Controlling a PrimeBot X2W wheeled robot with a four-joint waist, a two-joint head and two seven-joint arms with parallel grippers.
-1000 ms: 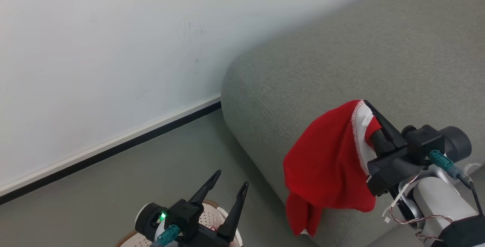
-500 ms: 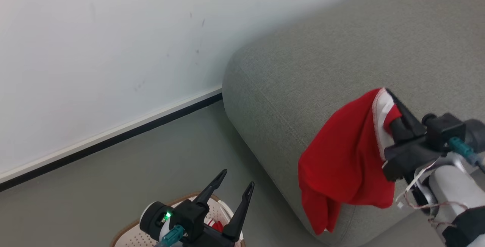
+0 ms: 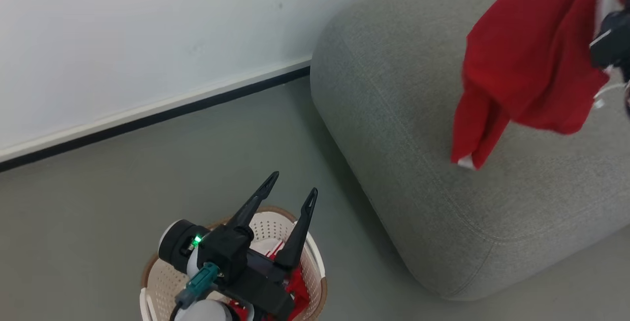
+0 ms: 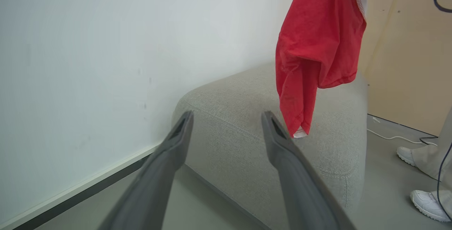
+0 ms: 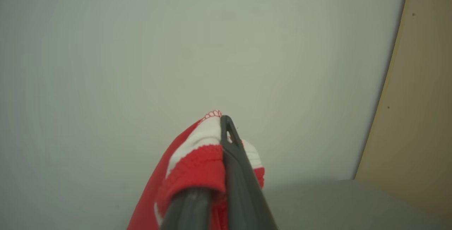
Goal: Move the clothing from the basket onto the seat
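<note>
Risk: garment (image 3: 526,50), pinched by right pincer (image 5: 220,131), dangles near seat (image 3: 393,114) edge; early release may let it slide off; left pincer (image 3: 290,188) wide.

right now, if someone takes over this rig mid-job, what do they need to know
The right gripper is shut on one red garment, held above the seat. The garment's low end hangs near the cushion top; contact unclear.
The left gripper is open and empty, above the basket.
The second garment lies in the basket.
Done: one garment lifted out and brought over the seat.
Left: release it onto the seat, then move the second garment.
</note>
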